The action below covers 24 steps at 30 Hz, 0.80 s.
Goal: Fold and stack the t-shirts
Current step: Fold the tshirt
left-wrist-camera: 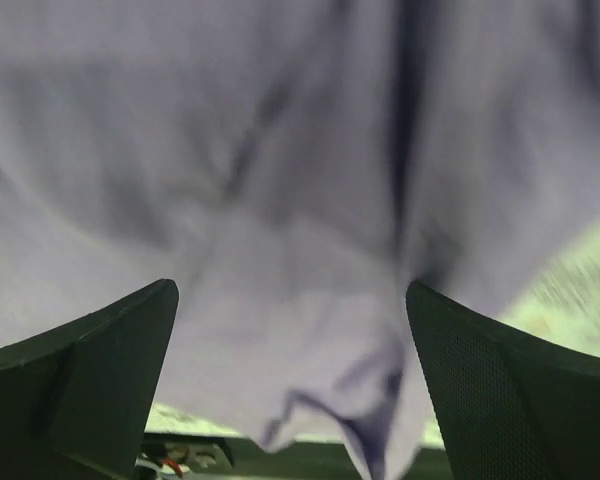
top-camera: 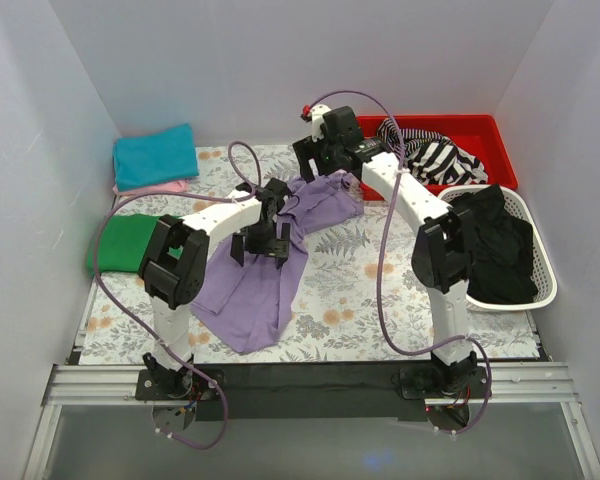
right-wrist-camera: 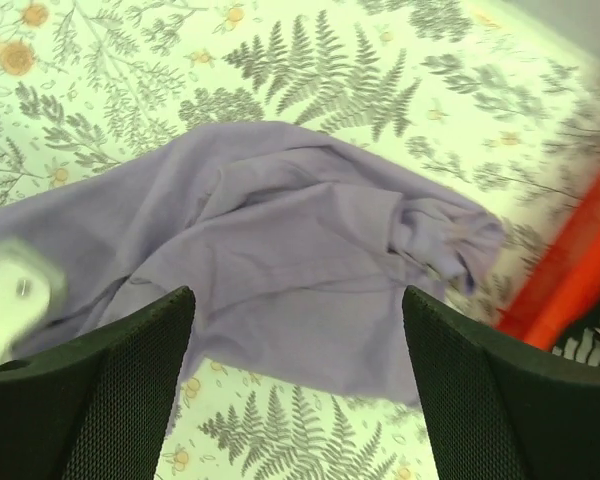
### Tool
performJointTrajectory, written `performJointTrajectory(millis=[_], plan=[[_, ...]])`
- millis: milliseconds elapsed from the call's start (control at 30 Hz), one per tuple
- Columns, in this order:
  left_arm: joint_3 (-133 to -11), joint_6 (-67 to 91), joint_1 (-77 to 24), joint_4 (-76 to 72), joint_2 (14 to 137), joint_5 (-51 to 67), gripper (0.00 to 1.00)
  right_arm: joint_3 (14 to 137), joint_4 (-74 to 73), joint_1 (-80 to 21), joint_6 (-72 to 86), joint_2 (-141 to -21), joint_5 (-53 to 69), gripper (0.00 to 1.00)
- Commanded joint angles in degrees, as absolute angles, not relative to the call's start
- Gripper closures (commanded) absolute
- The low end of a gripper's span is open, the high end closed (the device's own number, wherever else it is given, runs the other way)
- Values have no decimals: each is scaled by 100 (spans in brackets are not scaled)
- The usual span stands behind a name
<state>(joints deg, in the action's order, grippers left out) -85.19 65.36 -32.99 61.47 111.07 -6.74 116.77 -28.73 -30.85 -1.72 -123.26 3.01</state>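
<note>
A lavender-purple t-shirt (top-camera: 265,270) lies crumpled in a long diagonal strip across the floral table cover. My left gripper (top-camera: 263,238) hangs open just above its middle; the left wrist view shows the purple cloth (left-wrist-camera: 280,200) filling the frame between the spread fingers (left-wrist-camera: 90,380). My right gripper (top-camera: 330,165) is open over the shirt's far end; the right wrist view shows the bunched purple cloth (right-wrist-camera: 300,270) below it, untouched. A folded teal t-shirt (top-camera: 155,155) lies on a pink one (top-camera: 165,187) at the back left. A folded green t-shirt (top-camera: 120,243) lies at the left edge.
A red bin (top-camera: 475,140) at the back right holds a black-and-white striped garment (top-camera: 435,155). A white basket (top-camera: 545,280) at the right holds dark clothes (top-camera: 495,245). The red bin's edge (right-wrist-camera: 570,270) shows in the right wrist view. White walls close in three sides.
</note>
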Motion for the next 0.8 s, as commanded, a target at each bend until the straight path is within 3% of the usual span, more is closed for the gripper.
performJointTrajectory(millis=[0, 333, 567, 767], plan=[[-8692, 6223, -2762, 5600, 11144, -1187, 2, 11032, -2716, -3059, -308, -11981, -455, 11], [-8368, 5862, -2426, 5045, 11470, -976, 2, 9475, -2075, -3041, -44, -11891, -536, 13], [-7876, 5871, -2434, 4948, 11408, -484, 2, 9764, -1934, -3041, -44, -12603, -334, 13], [-7041, 5924, -2505, 4860, 11233, 455, 2, 10721, -2406, -3041, 44, -13497, -238, 13]])
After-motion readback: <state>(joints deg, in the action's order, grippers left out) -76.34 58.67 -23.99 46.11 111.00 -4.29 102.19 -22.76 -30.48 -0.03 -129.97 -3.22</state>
